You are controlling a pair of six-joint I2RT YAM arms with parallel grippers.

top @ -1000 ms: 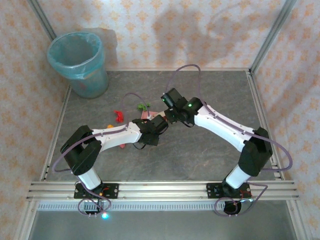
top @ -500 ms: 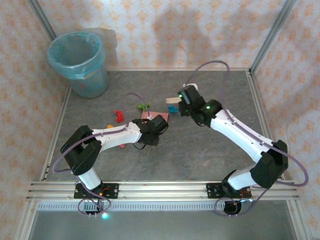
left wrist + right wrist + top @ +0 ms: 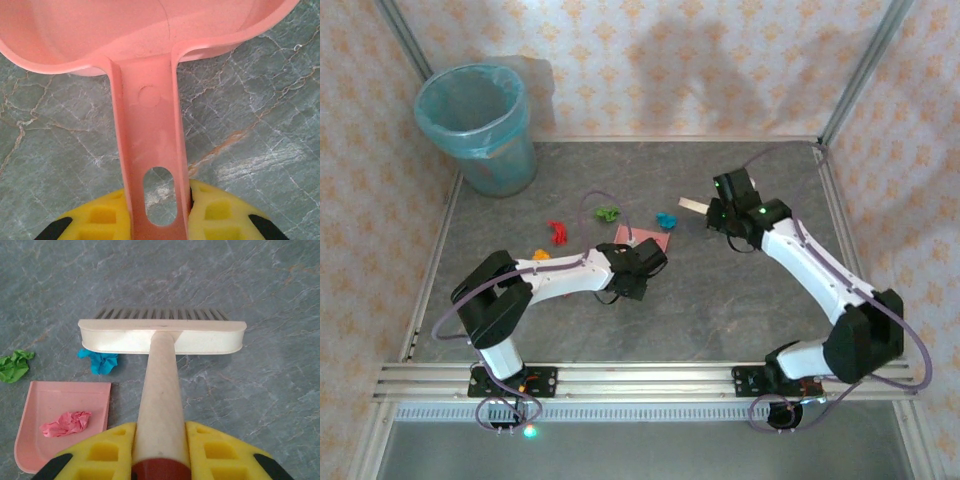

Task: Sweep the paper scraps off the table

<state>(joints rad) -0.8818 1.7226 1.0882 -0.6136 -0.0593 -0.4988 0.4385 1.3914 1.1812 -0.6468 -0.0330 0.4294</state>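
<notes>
Alignment decides the coming stroke: the blue scrap (image 3: 100, 361) lies just beside the left end of the brush head (image 3: 162, 336), on its near side, between the bristles and the straight open lip of the pink dustpan (image 3: 70, 400). The head's long axis runs across that line, so a pull toward the pan should carry the scrap in, though the scrap sits off-centre and could slip past the head's end. The right pincer (image 3: 161, 452) is clamped on the brush's wooden handle and is the nearer one to this scrap. The left pincer (image 3: 160, 215) grips the dustpan's handle, holding the pan on the worktop (image 3: 740, 300) near its middle; a pink scrap (image 3: 66, 423) already rests inside. A green scrap (image 3: 608, 213), a red scrap (image 3: 557, 232) and an orange scrap (image 3: 540, 254) lie toward the left edge, beyond the pan, well apart from the brush. Bare worktop lies between the brush and the far and right edges, and a lined bin (image 3: 475, 125) stands in the far left corner.
</notes>
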